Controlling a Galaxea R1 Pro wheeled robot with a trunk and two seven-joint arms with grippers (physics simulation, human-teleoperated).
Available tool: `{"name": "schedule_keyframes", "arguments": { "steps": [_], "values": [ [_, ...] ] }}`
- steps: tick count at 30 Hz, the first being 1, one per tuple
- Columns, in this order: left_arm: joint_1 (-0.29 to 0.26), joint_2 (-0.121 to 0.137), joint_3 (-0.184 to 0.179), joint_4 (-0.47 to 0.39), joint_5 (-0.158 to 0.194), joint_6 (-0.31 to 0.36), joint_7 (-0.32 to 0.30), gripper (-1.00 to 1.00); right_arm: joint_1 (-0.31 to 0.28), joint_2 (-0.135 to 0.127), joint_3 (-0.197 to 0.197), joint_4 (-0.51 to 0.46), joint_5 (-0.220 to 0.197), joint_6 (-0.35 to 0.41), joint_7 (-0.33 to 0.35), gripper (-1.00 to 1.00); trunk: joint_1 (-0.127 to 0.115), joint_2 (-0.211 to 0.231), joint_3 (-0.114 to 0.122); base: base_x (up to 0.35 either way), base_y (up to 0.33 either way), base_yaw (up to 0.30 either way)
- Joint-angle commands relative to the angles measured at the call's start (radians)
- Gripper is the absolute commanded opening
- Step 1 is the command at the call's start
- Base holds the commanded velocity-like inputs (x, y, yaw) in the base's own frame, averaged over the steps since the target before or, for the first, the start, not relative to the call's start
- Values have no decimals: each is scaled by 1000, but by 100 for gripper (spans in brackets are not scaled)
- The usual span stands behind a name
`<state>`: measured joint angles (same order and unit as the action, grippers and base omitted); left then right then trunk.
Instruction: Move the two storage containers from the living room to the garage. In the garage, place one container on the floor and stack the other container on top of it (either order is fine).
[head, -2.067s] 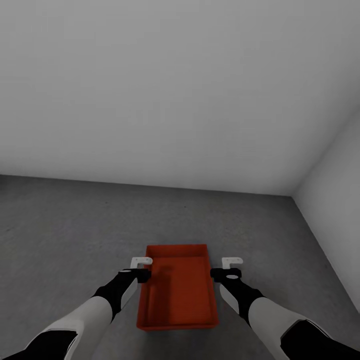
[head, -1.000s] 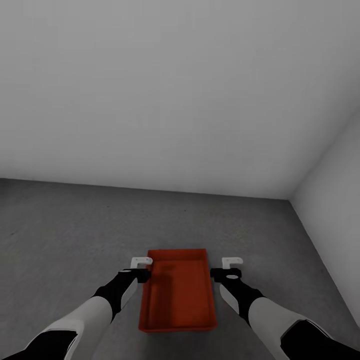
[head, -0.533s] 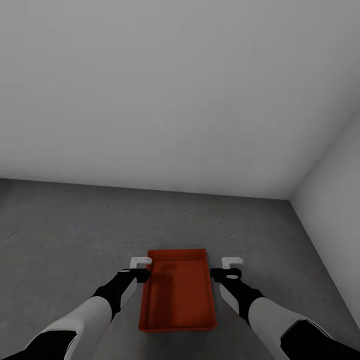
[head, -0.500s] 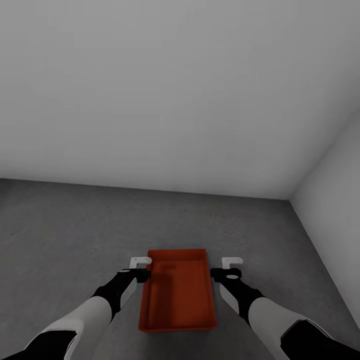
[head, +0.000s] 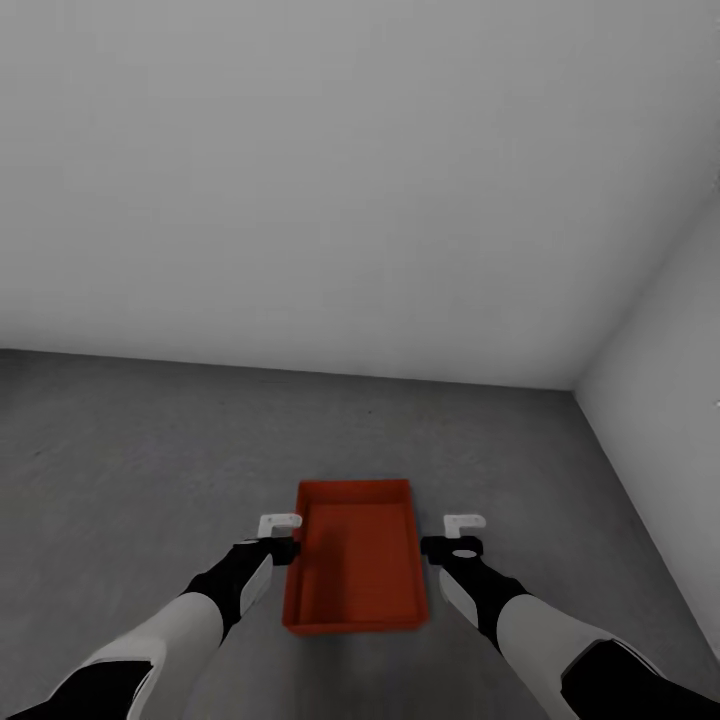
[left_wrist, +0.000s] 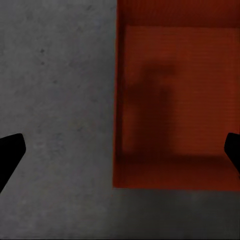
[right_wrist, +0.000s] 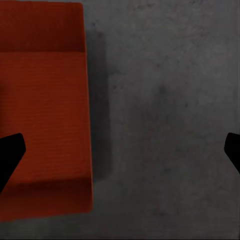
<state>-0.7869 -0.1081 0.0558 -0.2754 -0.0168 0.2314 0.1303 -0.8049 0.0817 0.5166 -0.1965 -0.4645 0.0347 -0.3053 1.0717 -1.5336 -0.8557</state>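
Nearest the head camera, both forearms reach forward and down. The left gripper (head: 281, 523) hangs just beside the left wall of the storage container (head: 356, 554); the right gripper (head: 464, 522) hangs a little apart from its right wall. Both grippers are spread wide, as the wrist views confirm, with dark fingertips (left_wrist: 11, 152) at the far edges of each picture and nothing between them but container and floor. Neither gripper holds anything.

The orange-red container, open-topped and empty, sits flat on the dark grey concrete floor (head: 150, 450) between the two grippers. Beyond it, the floor runs to plain grey-white walls (head: 330, 180) meeting in a corner at right.
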Motion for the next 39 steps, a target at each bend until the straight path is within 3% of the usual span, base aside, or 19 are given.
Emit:
{"name": "schedule_keyframes", "arguments": {
  "steps": [1, 15, 31, 36, 39],
  "values": [
    [0, -1, 6, -2, -2, 6, 2, 100, 0, 0, 9, -1, -6, 4, -6, 100, -1, 0, -1, -342, 0, 0],
    [0, -1, 6, -2, -2, 6, 2, 100, 0, 0, 10, -1, -6, 4, -6, 100, -1, 0, -1, -331, 0, 0],
    [0, 2, 4, 24, 3, 4, 0, 100, 4, -1, 13, 18, -9, 4, 5, 100, -1, 0, -1, -26, 0, 0],
    [0, 24, 4, 100, 6, -7, -1, 100, 4, 1, 13, 19, -9, 7, 12, 100, -1, 0, -1, 0, 0, 0],
    [0, 41, 4, 120, 31, -8, -3, 100, 4, 1, 13, 20, -9, 8, 14, 100, -1, 0, -1, 0, 0, 0]
  ]
}}
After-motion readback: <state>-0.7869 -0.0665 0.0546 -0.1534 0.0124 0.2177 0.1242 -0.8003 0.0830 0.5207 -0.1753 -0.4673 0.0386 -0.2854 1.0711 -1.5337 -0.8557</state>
